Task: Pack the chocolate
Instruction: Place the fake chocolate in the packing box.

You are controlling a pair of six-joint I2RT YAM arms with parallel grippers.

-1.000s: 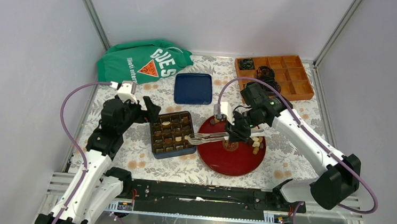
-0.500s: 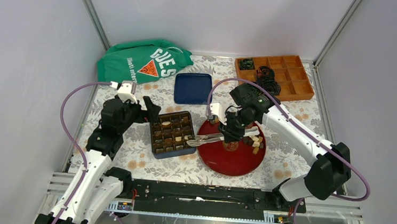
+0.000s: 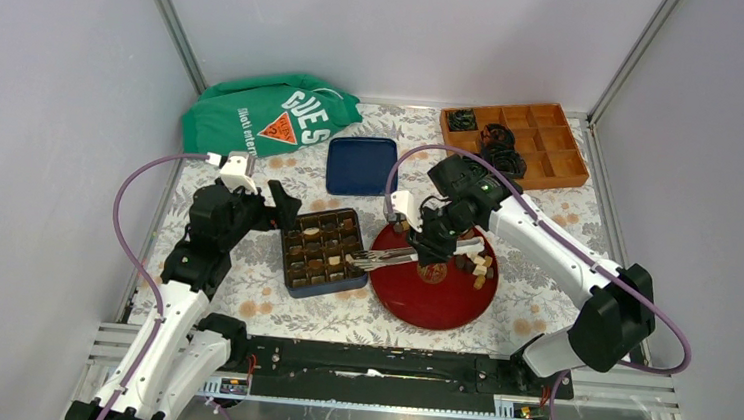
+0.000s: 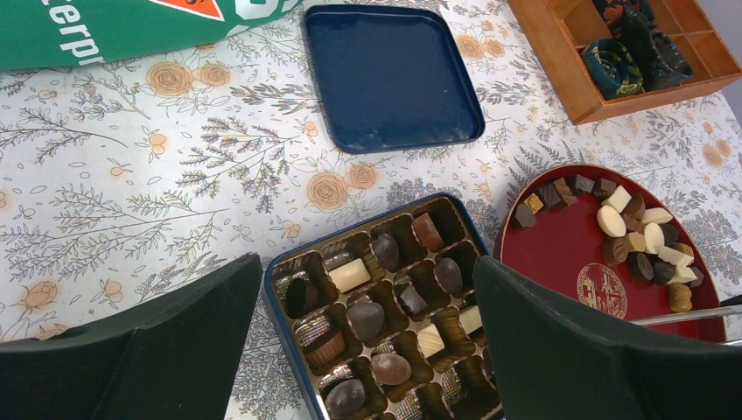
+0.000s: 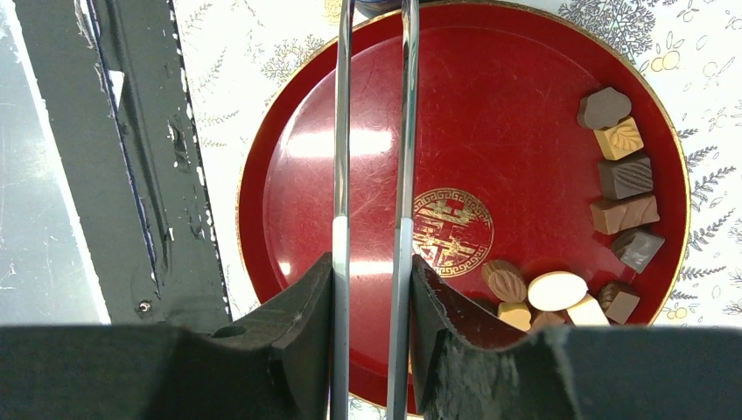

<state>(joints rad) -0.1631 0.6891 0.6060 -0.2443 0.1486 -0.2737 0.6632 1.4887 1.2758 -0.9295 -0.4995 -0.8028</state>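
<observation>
Right end effector clamped on tongs, squeezing the arms near-parallel. Tips reach ahead past the plate rim toward the box, likely ferrying a piece, as a light one shows at the tips. Left end effector has fingers wide apart and hovers over the box, probably ready to steady it. Chocolate: loose cluster on the plate, right of the right end effector, and more seated in box cells. Pieces dark, mid-brown or cream, blocky or rounded.

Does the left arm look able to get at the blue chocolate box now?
Probably yes: the open left pincer hangs right beside the chocolate box, nothing between them; the tongs in the right pincer only reach its opposite edge.
</observation>
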